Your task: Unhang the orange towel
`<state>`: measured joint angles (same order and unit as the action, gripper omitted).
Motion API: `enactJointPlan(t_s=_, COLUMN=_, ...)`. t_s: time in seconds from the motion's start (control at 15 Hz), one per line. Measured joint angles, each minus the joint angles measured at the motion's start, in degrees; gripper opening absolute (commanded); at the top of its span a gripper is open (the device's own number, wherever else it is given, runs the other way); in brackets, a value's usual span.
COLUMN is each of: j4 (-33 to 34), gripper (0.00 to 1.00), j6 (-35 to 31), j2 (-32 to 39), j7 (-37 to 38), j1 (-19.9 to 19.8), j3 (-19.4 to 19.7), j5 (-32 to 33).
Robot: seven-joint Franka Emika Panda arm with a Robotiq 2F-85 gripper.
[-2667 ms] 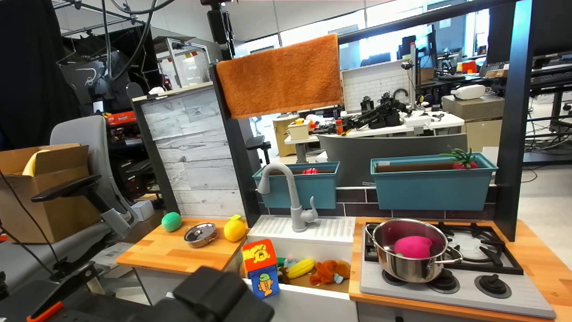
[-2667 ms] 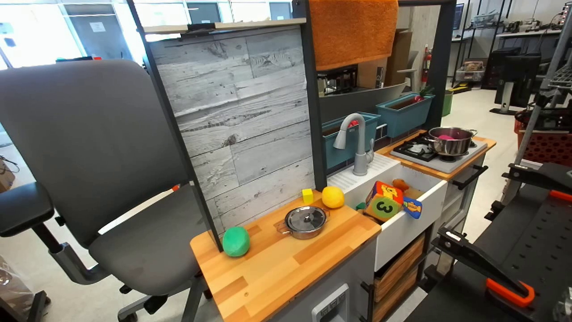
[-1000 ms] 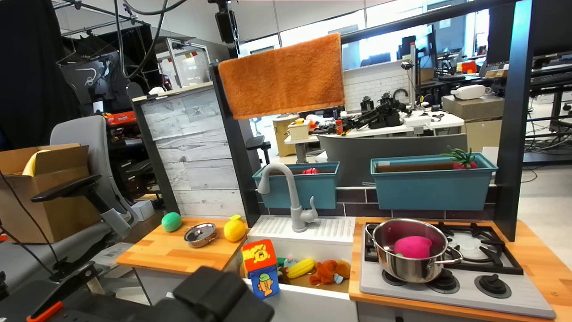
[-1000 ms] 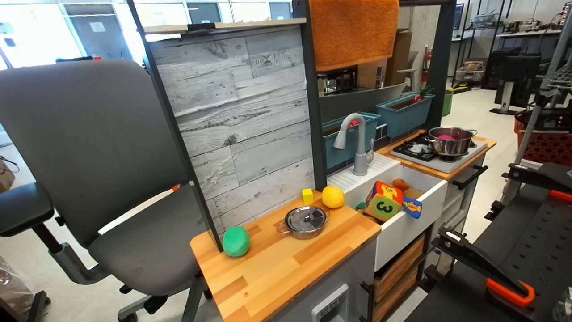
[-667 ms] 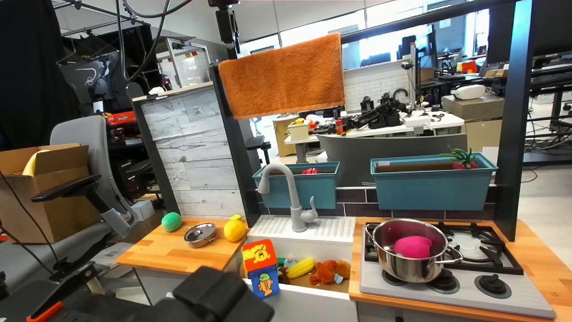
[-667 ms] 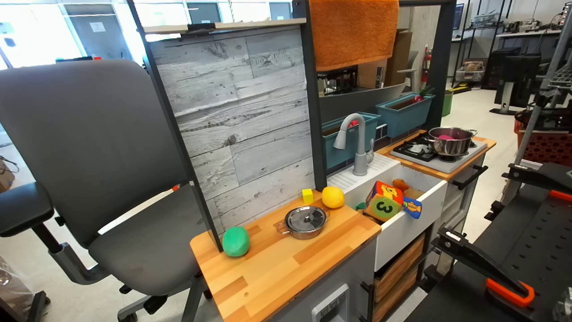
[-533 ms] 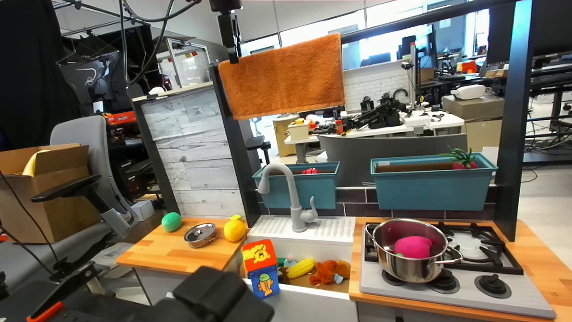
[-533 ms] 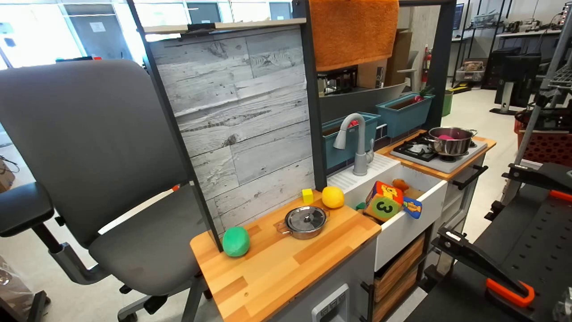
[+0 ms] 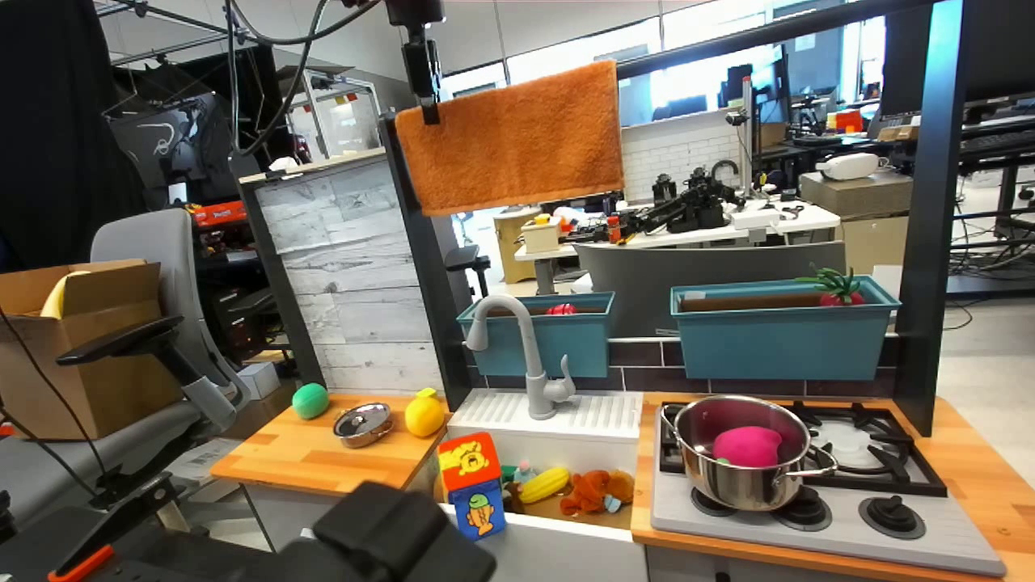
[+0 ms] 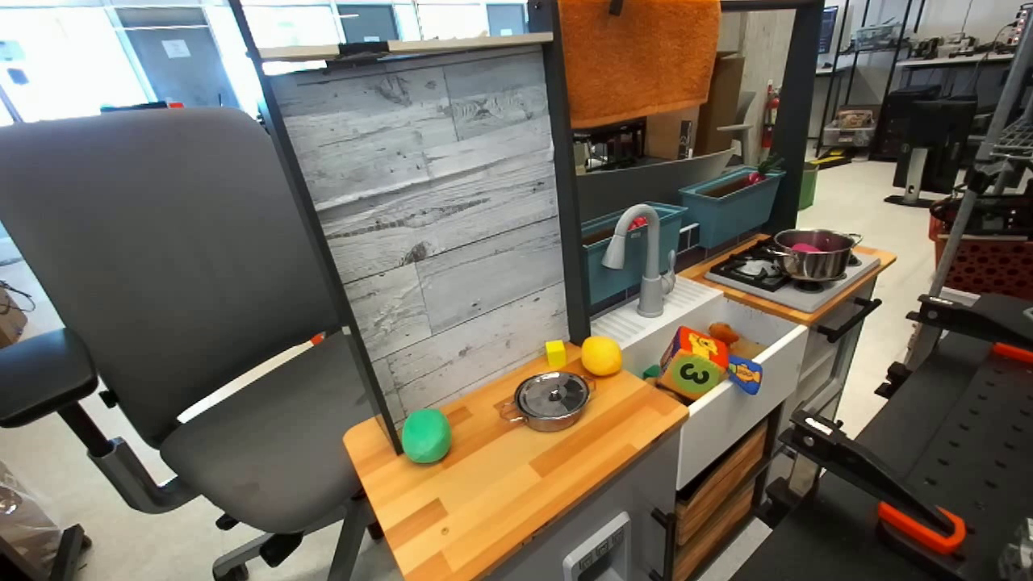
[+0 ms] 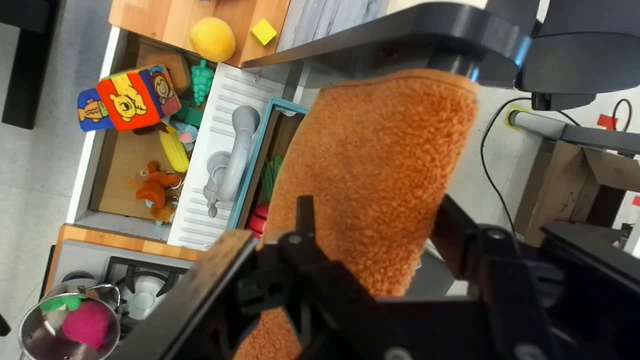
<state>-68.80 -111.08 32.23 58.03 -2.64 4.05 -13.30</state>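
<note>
The orange towel hangs over a black bar at the top of the toy kitchen. It also shows in an exterior view, its top cut off. In the wrist view, the towel drapes over the bar between my two fingers. My gripper is open, with one finger on each side of the towel. In an exterior view, one finger of my gripper overlaps the towel's upper left corner, pointing down. Only a dark fingertip shows in the remaining exterior view.
A dark upright post stands below the towel's left end. The grey faucet, teal planters and a sink with toys lie below. A steel pot sits on the stove. A black frame piece is near the gripper.
My gripper has moved down and right, so a finger now overlaps the towel's upper left corner. A fingertip has come into view at the top. The towel shifted slightly right earlier.
</note>
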Motion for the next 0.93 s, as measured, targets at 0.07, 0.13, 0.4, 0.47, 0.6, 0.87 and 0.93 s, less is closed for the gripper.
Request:
enactJointPlan(t_s=0.07, j4=0.2, gripper=0.21, j6=0.0, j2=0.0, j7=-0.1, j1=0.0, j3=0.0, j5=0.0)
enactJointPlan(t_s=0.13, j4=0.4, gripper=0.15, j6=-0.2, j2=-0.1, j7=-0.1, j1=0.0, j3=-0.1, j5=0.0)
enactJointPlan(t_s=0.4, j4=1.1, gripper=0.00, j6=0.1, j2=-0.6, j7=-0.1, j1=0.0, j3=-0.2, j5=0.0)
enactJointPlan(t_s=0.47, j4=1.1, gripper=0.00, j6=0.2, j2=-0.8, j7=-0.2, j1=0.0, j3=-0.2, j5=0.0)
enactJointPlan(t_s=0.6, j4=1.1, gripper=0.01, j6=0.1, j2=-1.0, j7=-0.3, j1=0.0, j3=-0.2, j5=0.0)
enactJointPlan(t_s=0.87, j4=1.1, gripper=0.01, j6=2.1, j2=-1.1, j7=-2.8, j1=-0.1, j3=-0.4, j5=-0.2)
enactJointPlan(t_s=0.93, j4=0.9, gripper=0.01, j6=4.7, j2=-1.4, j7=-4.8, j1=-0.2, j3=-0.6, j5=-0.3)
